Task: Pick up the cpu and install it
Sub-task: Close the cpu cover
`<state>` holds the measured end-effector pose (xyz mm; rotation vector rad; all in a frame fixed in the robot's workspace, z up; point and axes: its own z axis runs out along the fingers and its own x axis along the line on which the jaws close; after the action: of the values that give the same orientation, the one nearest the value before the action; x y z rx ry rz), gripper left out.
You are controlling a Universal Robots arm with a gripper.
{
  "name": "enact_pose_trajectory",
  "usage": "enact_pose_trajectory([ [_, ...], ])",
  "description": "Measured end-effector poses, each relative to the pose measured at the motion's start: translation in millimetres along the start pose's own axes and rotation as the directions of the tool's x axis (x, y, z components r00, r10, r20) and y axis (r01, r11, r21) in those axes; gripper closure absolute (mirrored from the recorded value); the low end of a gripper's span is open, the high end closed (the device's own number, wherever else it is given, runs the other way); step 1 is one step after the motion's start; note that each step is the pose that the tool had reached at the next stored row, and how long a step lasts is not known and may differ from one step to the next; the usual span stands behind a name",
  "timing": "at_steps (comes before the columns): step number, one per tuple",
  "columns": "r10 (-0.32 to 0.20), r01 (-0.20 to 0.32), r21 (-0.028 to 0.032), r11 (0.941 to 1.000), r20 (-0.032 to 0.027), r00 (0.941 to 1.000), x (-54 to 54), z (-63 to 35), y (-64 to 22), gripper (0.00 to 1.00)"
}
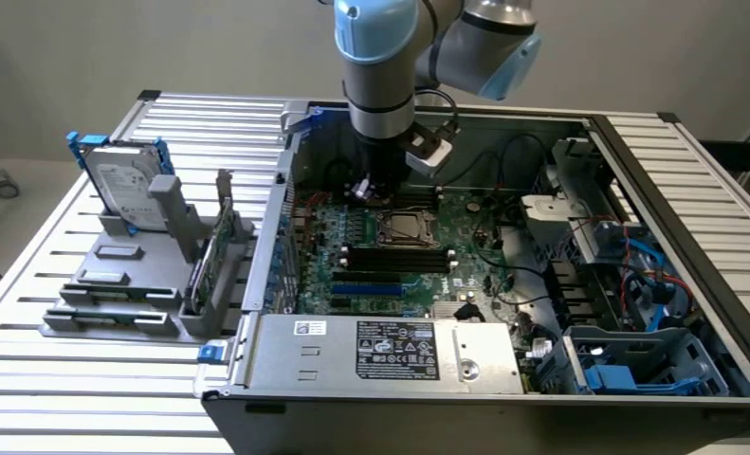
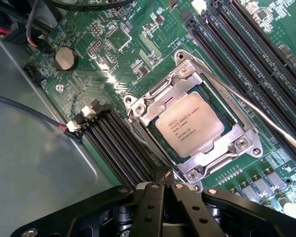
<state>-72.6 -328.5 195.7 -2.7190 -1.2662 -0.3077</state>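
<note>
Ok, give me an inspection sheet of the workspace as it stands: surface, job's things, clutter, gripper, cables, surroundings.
Surface: slatted metal table carrying an open computer case.
Job's things: cpu lies flat inside the metal socket frame on the motherboard, memory slots on both sides.
Clutter: hard drive upright in a blue bracket on a grey holder, outside the case at the exterior view's left.
Grippers: gripper shut, nothing seen between its fingers, over the motherboard next to the socket frame.
Cables: red-and-black wire runs to a white connector by the memory slots; blue cables at the case's right side.
Surroundings: plain wall behind the table.
</note>
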Motion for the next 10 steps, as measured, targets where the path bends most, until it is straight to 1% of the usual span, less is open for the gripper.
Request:
enact_pose_trajectory([
  [10, -0.001, 0.001, -0.0031, 1.0, 0.0037, 1.0, 2.0, 1.5, 2.5, 0.89],
])
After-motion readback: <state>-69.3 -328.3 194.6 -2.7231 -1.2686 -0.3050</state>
